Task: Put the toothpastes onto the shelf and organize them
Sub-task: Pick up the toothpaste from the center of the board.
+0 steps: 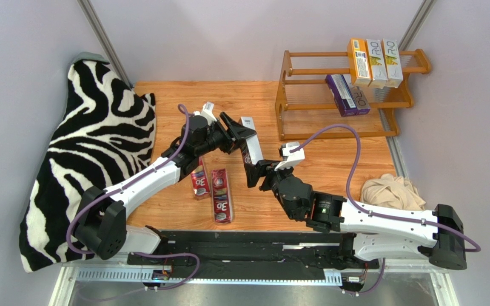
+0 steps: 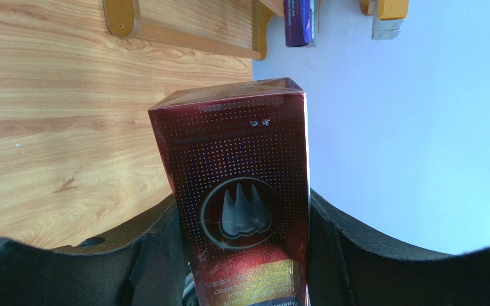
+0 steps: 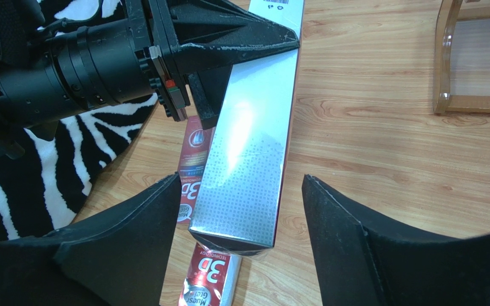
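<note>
Carton: the red carton [image 3: 247, 159] hangs in the air over the table [image 1: 330, 159], well apart from the shelf [image 1: 284, 95].
Left gripper [image 2: 242, 201]: it pinches one end of the carton.
Right gripper [image 3: 240, 191]: jaws spread around the other end, a gap on each side.
Handling: we judge it light, stiff but easy to crush, and glossy, so slippery; we would grip the flat sides gently.

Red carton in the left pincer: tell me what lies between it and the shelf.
Only bare wooden tabletop separates the held red carton from the shelf, shown clearly in the right wrist view.
</note>
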Tool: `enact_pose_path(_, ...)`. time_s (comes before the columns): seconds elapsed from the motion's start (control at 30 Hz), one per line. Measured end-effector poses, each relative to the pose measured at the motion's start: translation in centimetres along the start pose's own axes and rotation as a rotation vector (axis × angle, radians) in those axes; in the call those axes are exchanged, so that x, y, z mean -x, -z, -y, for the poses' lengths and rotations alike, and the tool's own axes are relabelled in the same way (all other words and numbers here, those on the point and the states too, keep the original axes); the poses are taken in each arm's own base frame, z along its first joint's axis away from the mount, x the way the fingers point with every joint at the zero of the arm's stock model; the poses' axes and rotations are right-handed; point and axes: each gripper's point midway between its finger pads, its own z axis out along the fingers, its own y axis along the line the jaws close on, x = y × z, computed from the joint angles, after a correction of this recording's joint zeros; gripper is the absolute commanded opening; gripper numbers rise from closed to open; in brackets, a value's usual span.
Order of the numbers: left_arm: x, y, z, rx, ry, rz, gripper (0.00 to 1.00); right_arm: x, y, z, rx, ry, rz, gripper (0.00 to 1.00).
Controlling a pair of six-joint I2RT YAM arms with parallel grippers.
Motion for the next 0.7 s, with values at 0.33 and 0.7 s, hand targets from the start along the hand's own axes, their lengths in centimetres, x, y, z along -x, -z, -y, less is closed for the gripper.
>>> enact_pose_path(0.33, 0.0, -0.2, 0.5, -0.015, -0.023, -0.027, 0.5, 0.0, 0.0, -0.4, 0.01, 0.011, -0.016, 0.65)
enact_pose_path(0.7, 0.2, -0.5, 1.3, -0.059, -0.038, -0.06, 0.5, -0.1, 0.3, -0.4, 0.025, 0.018, -0.03, 0.61)
